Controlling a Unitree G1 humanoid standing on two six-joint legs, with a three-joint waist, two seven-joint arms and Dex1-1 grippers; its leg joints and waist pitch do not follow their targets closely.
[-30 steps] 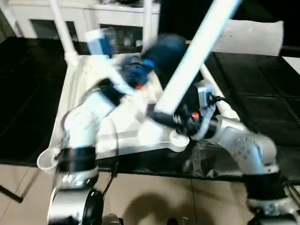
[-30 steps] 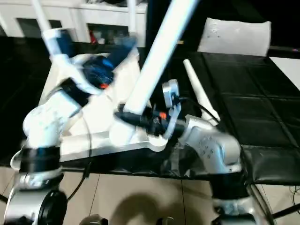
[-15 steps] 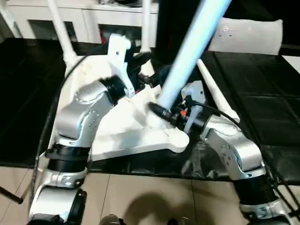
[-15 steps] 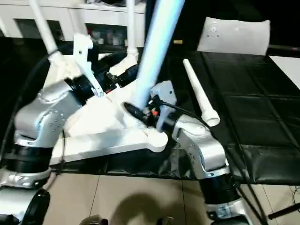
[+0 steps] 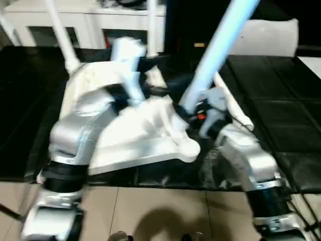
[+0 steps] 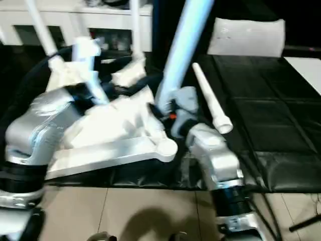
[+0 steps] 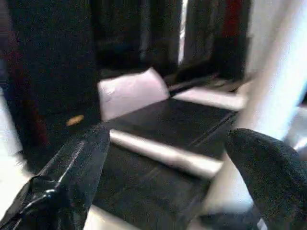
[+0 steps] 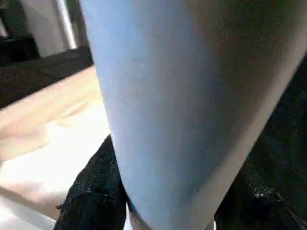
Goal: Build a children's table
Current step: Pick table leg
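The children's table top [image 5: 145, 148] lies upside down on the black mat, with a round corner socket [image 5: 188, 149] at its near right corner. Two white legs [image 5: 59, 35] [image 5: 153, 22] stand upright at its far corners. My right gripper [image 5: 189, 108] is shut on the lower end of a third leg [image 5: 220, 45], which leans up and to the right above the table top; black fingers [image 8: 91, 191] flank that leg [image 8: 168, 105]. A loose leg [image 6: 209, 100] lies on the mat to the right. My left gripper [image 7: 170, 139] is open and holds nothing, over the table top's middle.
A flat white panel [image 5: 263, 37] lies at the back right of the mat. A white cabinet [image 5: 90, 20] stands behind the table. Black mat [image 5: 281, 120] stretches to the right of the loose leg. Tiled floor [image 5: 160, 216] shows below the mat's near edge.
My left arm has come down a little over the table top's middle. The leg in my right gripper has shifted slightly right and farther.
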